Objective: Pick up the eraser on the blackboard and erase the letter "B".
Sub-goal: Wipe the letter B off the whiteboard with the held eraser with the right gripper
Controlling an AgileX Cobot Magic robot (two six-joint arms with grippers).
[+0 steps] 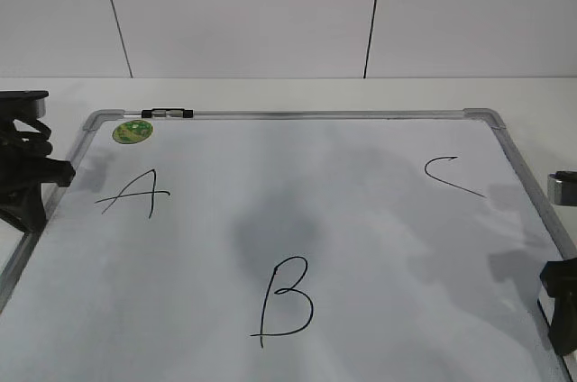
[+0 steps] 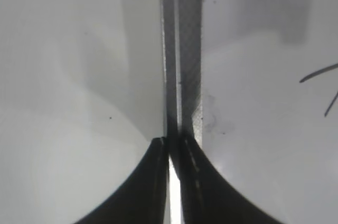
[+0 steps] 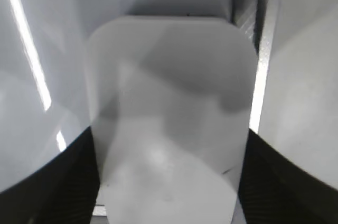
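The letter "B" (image 1: 287,303) is drawn in black at the lower middle of the blackboard (image 1: 361,238), a white board with a silver frame. In the right wrist view the white eraser (image 3: 169,86) fills the space between the two black fingers of my right gripper (image 3: 169,150), which touch its sides. In the exterior view my right gripper (image 1: 561,310) is at the board's right edge, and the eraser is hidden there. My left gripper (image 2: 171,142) is shut and empty over the board's left frame (image 2: 182,49); it also shows at the left of the exterior view (image 1: 27,184).
A black "A" (image 1: 135,193) is at the board's left and a "C" (image 1: 451,175) at its right. A round green sticker (image 1: 132,131) sits in the far left corner. A dark clip (image 1: 168,113) is on the far frame. A white wall stands behind.
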